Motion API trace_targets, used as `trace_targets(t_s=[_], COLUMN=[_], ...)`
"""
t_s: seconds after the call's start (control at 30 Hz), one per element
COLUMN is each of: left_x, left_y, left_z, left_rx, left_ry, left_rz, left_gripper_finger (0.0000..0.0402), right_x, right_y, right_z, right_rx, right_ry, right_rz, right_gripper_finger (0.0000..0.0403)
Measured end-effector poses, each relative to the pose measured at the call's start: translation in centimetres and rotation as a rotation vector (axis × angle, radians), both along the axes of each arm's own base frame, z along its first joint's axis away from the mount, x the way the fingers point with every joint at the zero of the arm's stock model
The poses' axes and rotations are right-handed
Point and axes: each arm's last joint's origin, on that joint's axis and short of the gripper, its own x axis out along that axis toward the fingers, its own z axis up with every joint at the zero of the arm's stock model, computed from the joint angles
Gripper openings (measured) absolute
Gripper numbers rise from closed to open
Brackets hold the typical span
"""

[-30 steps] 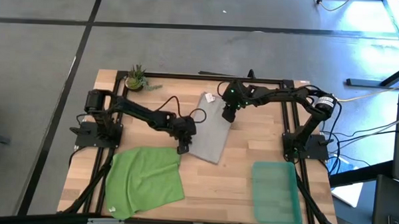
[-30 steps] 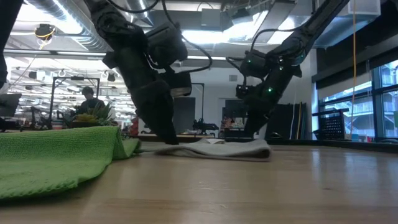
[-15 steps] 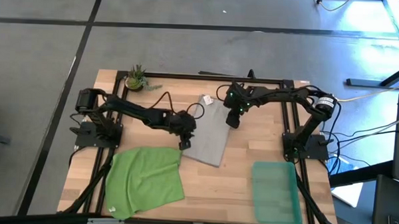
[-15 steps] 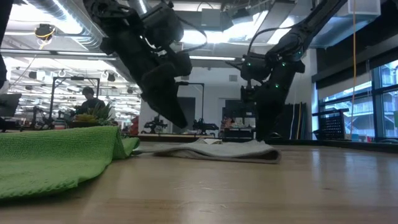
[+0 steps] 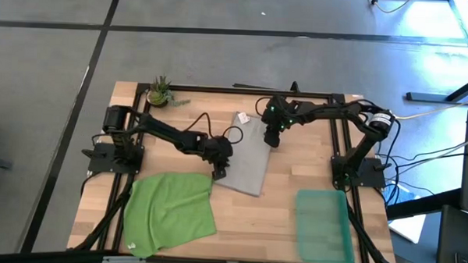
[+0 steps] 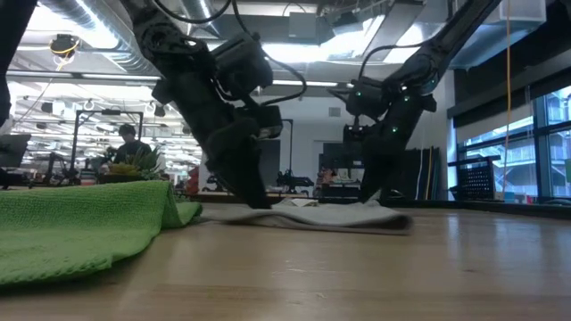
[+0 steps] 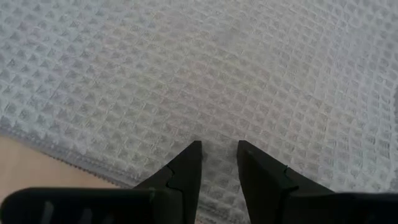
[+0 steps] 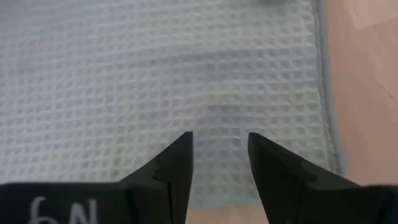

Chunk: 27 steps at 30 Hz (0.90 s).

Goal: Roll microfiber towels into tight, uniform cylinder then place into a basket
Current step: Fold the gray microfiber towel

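High view lays out my whole surface (image 5: 278, 203): the grey towel (image 5: 245, 155) lies flat and slanted near the middle, its white tag (image 5: 243, 116) at the far corner, the green towel (image 5: 171, 211) is spread at the near left, and the teal basket (image 5: 323, 225) sits at the near right, well apart from both. A small potted plant (image 5: 159, 91) stands at the far left corner. My left tool (image 5: 215, 171) is at the grey towel's near left edge; my right tool (image 5: 270, 138) is over its far right side.

Low view adds what the overhead cannot: the grey towel lies nearly flat with a slight hump, the green towel's edge is raised in a fold, and a person (image 6: 128, 143) is in the room behind.

Left wrist view shows my fingers (image 7: 186, 171) parted by a narrow gap, released, tips down on the waffle weave just inside the hem. Right wrist view shows my other fingers (image 8: 177, 165) spread wider, also gripping nothing, tips on the cloth near its edge. White marks on that tool's body are cut off and I cannot read them.
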Motion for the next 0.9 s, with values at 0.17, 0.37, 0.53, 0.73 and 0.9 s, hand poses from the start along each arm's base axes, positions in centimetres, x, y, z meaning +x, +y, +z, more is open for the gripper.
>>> trace_targets(t_s=[0.17, 0.37, 0.53, 0.73, 0.9], left_x=[0.0, 0.1, 0.2, -0.3, -1.0], left_y=[-0.3, -1.1, -1.9, -1.6, -0.9], left_z=[0.0, 0.0, 0.0, 0.7, 2.6], left_rx=[-0.005, -0.052, -0.062, -0.007, 0.040], left_ry=[0.000, -0.011, -0.013, -0.004, -0.023], left_rz=[-0.006, 0.031, 0.038, 0.051, 0.094], left_gripper_finger=[0.0099, 0.0099, 0.0099, 0.0099, 0.0099], right_x=[-0.1, 0.4, 0.9, 1.1, 0.8], right_y=[-0.5, -0.8, -1.2, -1.2, 0.7], right_z=[-1.2, -1.9, -1.9, -0.1, 3.3], right_rx=[0.020, -0.001, -0.038, -0.062, -0.079], right_ry=[0.034, 0.017, -0.039, -0.025, -0.046], right_rz=[-0.012, 0.010, 0.008, 0.054, 0.199], right_gripper_finger=[0.0155, 0.0155, 0.0155, 0.0155, 0.0155])
